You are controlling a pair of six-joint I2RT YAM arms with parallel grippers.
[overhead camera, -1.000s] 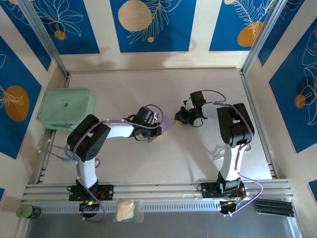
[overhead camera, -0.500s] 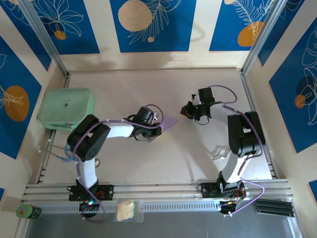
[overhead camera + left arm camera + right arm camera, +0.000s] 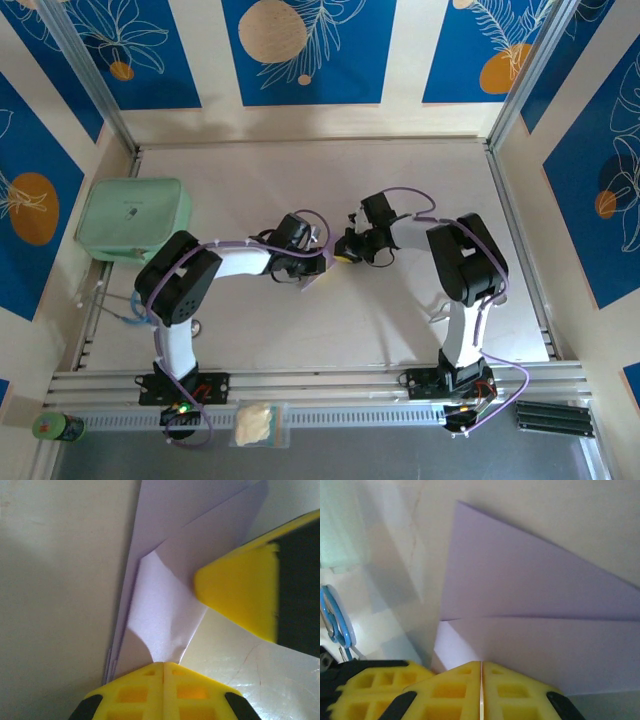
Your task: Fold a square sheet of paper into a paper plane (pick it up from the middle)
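Both closed: left pincer (image 3: 162, 665) seemingly nips the paper plane (image 3: 200, 535); right pincer (image 3: 481, 663) touches its edge.

left gripper (image 3: 162, 674) left of paper plane (image 3: 530, 580), right gripper (image 3: 481, 669) right of it, box (image 3: 133, 218) far left

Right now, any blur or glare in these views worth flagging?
Left wrist: the right gripper is smeared and out of focus, and the table beside it glares silver. Right wrist: lilac paper fairly crisp, left background blurred. Top external: even light, soft arm shadows.
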